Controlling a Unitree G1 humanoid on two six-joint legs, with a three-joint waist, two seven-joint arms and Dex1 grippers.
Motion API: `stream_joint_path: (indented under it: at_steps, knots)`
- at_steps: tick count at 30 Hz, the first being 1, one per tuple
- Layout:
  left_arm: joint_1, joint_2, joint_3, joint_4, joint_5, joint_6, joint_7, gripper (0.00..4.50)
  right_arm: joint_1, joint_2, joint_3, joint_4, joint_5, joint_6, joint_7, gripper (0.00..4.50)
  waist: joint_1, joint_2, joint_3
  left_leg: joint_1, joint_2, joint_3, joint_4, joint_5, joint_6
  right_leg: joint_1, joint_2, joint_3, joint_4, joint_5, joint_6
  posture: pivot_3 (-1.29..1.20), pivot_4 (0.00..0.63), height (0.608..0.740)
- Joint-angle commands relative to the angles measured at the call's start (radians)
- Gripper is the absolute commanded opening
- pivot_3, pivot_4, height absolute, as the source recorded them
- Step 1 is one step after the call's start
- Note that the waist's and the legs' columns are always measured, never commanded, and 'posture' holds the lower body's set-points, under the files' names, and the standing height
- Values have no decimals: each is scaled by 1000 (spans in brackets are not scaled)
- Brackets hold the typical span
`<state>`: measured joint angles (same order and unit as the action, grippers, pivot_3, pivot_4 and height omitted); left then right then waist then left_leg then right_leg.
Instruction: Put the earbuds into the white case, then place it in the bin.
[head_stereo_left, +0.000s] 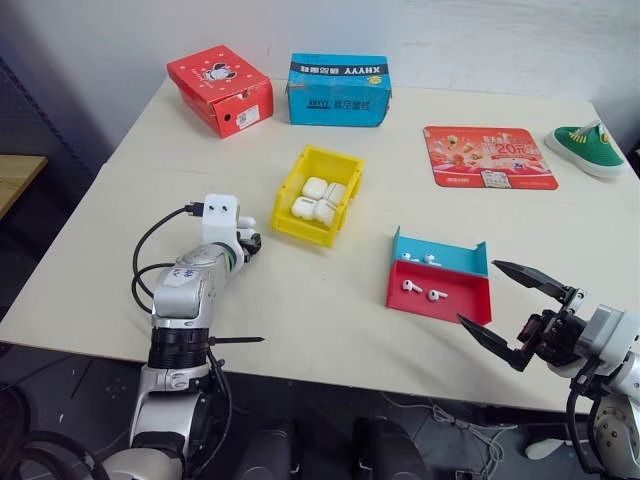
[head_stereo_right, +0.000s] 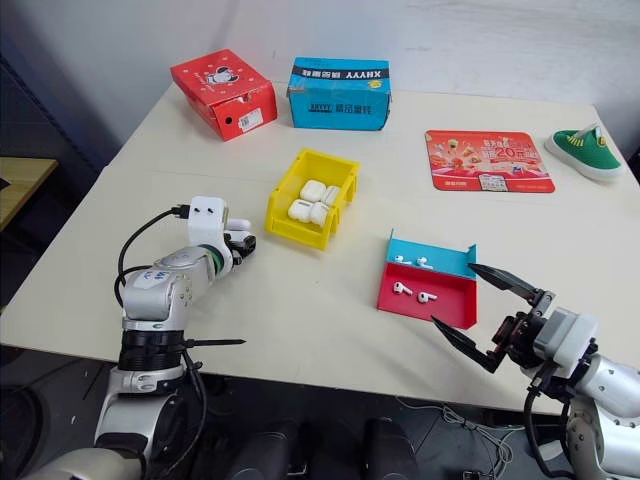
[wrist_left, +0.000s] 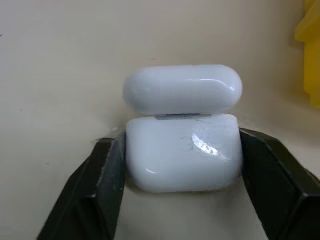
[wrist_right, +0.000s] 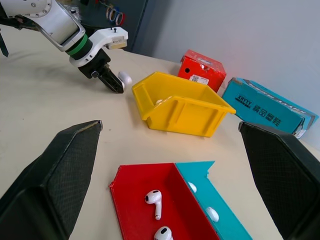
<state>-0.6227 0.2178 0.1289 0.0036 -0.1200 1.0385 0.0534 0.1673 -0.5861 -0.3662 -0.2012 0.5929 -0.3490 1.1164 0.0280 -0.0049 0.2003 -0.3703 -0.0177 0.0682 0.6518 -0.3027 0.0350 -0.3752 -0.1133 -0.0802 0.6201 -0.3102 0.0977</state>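
- Left gripper (wrist_left: 182, 165): the jaws are set against the two sides of the white case (wrist_left: 183, 150), which sits between them on the table (head_stereo_left: 330, 320); both finger pads (wrist_left: 107, 170) are seen touching the case's lower body.
- The case's lid is seen raised, hinged open above the body, beyond the fingertips.
- The bin (head_stereo_left: 318, 195), yellow, is noted just beyond the left jaws and to their right, apart from them; several other white cases (head_stereo_left: 318, 198) are seen lying inside it.
- Right gripper (head_stereo_left: 515, 305): the jaws are spread wide, with nothing between them, held above the table's near edge.
- The earbuds (wrist_right: 155, 202) are seen ahead of the right jaws, lying in a red-and-blue tray (head_stereo_left: 440, 280); two are in the red part, two in the blue.
- Far beyond both jaws, a red box (head_stereo_left: 220, 90), a blue box (head_stereo_left: 340, 90), a red mat (head_stereo_left: 488, 157) and a green shoe (head_stereo_left: 588, 148) are noted.
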Motion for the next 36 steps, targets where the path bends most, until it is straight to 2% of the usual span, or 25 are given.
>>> stream_joint_path:
  at_steps: [1, 3, 7, 10, 12, 15, 18, 21, 23, 27, 34, 36]
  knots:
    - [39, 10, -2, -20, 6, 44, -15, 2805, 0, -13, -21, -23, 6, -9, -4, 4500, -1, 0, 0, 0, 0, 0, 0, 0, 0, 0, 0, 0, 0, 0, 0, 0, 150, 740]
    - [53, 30, 5, -47, 5, 36, -33, 2805, 1, -12, -22, -20, 5, -12, -3, 4500, -4, 0, 0, 0, 0, 0, 0, 0, 0, 0, 0, 0, 0, 0, 0, 0, 150, 740]
    - [128, 151, 90, -147, -47, -168, -190, 2805, 3, -17, -29, -14, -2, -12, -6, 4500, -13, 0, 0, 0, 1, 1, -2, 0, -1, -1, 1, 0, 0, 0, 0, 0, 150, 740]
    - [218, 244, 230, -178, -260, -467, -580, 2805, 17, -41, -47, -6, -1, 17, -5, 4500, -16, -1, 1, -1, 2, 1, -3, 1, -2, -3, 1, 0, -1, 0, -1, 0, 150, 740]
    - [264, 289, 299, -200, -414, -560, -829, 2805, 33, -74, -65, 2, 4, 50, 0, 4500, -13, -1, 1, -1, 2, 0, -2, 0, -2, -2, 1, -1, -2, -1, -1, 0, 150, 740]
    - [280, 351, 307, -209, -531, -581, -1018, 2805, 51, -124, -127, -11, 33, 142, -46, 4500, 1, -1, 1, -1, 2, 0, -1, -1, 0, 0, -1, -1, -6, -1, -1, 0, 150, 740]
    - [251, 350, 261, -235, -612, -592, -1104, 2805, 100, -181, -192, -27, 15, 231, -75, 4500, 4, 0, 0, -2, 1, -1, -1, -1, 1, 2, -2, -1, -8, 0, -1, 0, 150, 740]
    - [214, 257, 194, -287, -726, -608, -1162, 2805, 246, -200, -316, -40, -20, 311, -99, 4500, 8, 0, 0, -2, 1, -1, -2, -2, 2, 1, -2, -2, -10, 0, -1, 0, 150, 740]
    - [214, 211, 140, -316, -734, -622, -1171, 2805, 337, -192, -379, -37, -51, 344, -113, 4500, 18, 1, 0, -4, 1, -2, -3, -3, 4, 1, -2, -3, -11, 0, -1, 0, 150, 740]
    - [232, 95, 11, -334, -741, -653, -1188, 2805, 468, -128, -472, 68, -76, 287, -86, 4500, 13, 1, 0, -4, 1, 0, -2, -3, 9, 3, 1, -2, -14, 0, 0, 0, 150, 740]
    - [250, -112, -152, -240, -647, -814, -1209, 2805, 535, -83, -510, 187, -108, 229, -82, 4500, 1, 1, 0, -3, 1, 3, -2, -5, 6, 5, 1, -1, -18, 2, 3, 0, 150, 740]
    - [252, -143, -175, -206, -620, -855, -1213, 2805, 529, -85, -497, 192, -105, 219, -67, 4500, -4, 1, 0, -2, 2, 3, -2, -4, 7, 6, 1, -1, -18, 2, 4, 0, 150, 740]
